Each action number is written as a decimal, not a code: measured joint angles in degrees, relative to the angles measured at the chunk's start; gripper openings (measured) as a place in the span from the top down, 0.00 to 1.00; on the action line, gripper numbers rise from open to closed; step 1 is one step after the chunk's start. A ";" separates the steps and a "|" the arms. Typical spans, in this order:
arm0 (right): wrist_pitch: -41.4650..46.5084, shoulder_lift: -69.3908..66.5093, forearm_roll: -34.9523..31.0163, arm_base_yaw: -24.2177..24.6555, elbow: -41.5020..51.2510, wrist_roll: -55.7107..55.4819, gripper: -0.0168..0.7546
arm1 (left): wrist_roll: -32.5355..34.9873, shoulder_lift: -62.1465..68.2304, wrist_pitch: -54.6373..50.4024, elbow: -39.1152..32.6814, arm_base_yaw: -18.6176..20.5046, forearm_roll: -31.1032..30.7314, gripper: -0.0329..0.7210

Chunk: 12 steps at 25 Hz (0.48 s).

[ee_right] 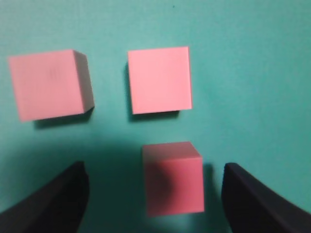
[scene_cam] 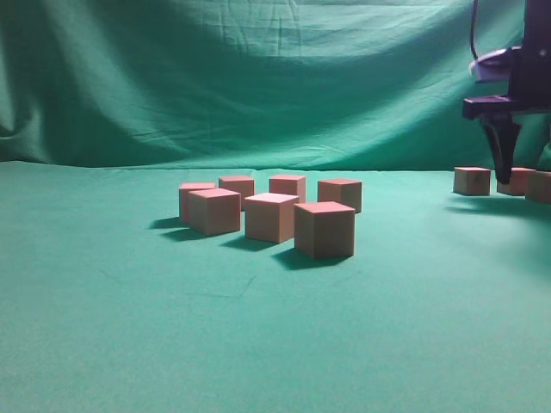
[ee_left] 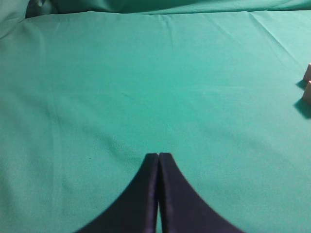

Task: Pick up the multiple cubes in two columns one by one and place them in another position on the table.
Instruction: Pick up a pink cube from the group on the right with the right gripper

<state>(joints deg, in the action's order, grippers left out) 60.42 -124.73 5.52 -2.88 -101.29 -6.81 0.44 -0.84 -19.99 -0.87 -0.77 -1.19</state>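
Note:
Several salmon-pink cubes stand in two columns mid-table in the exterior view. Three more cubes sit at the far right, among them one left of my right gripper, which hangs fingers-down there. In the right wrist view that gripper is open, with one cube resting on the cloth between its fingers and touching neither. Two cubes lie just beyond it. My left gripper is shut on nothing over bare table; it is out of the exterior view.
The table is covered in teal-green cloth, and a draped green backdrop closes the far side. Two cube corners show at the right edge of the left wrist view. A cable hangs by the right arm.

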 joint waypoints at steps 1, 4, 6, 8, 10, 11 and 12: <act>0.00 -0.42 0.00 0.05 -0.12 0.09 0.26 | 0.00 0.00 0.00 0.00 0.00 0.00 0.96; 0.00 -1.55 -0.22 0.86 -0.12 0.09 0.26 | 0.00 0.00 0.00 0.00 0.00 0.00 0.96; 0.00 -1.90 -0.81 1.65 -0.12 0.58 0.26 | 0.00 0.00 0.00 0.00 0.00 0.00 0.96; 0.00 -2.16 -2.25 2.23 -0.12 1.96 0.26 | 0.00 0.00 0.00 0.00 0.00 0.00 0.96; -0.22 -2.39 -3.63 2.60 -0.12 3.00 0.26 | 0.00 0.00 0.00 0.00 0.00 0.00 0.96; -0.23 -2.52 -4.04 2.60 -0.12 3.38 0.26 | 0.00 0.00 0.00 0.00 0.00 0.00 0.96; -0.36 -2.63 -4.41 2.60 -0.12 3.76 0.26 | 0.00 0.00 0.00 0.00 0.00 0.00 0.96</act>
<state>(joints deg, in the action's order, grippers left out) 60.07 -127.37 1.11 -0.28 -101.41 -3.05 0.44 -0.84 -19.99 -0.87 -0.77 -1.19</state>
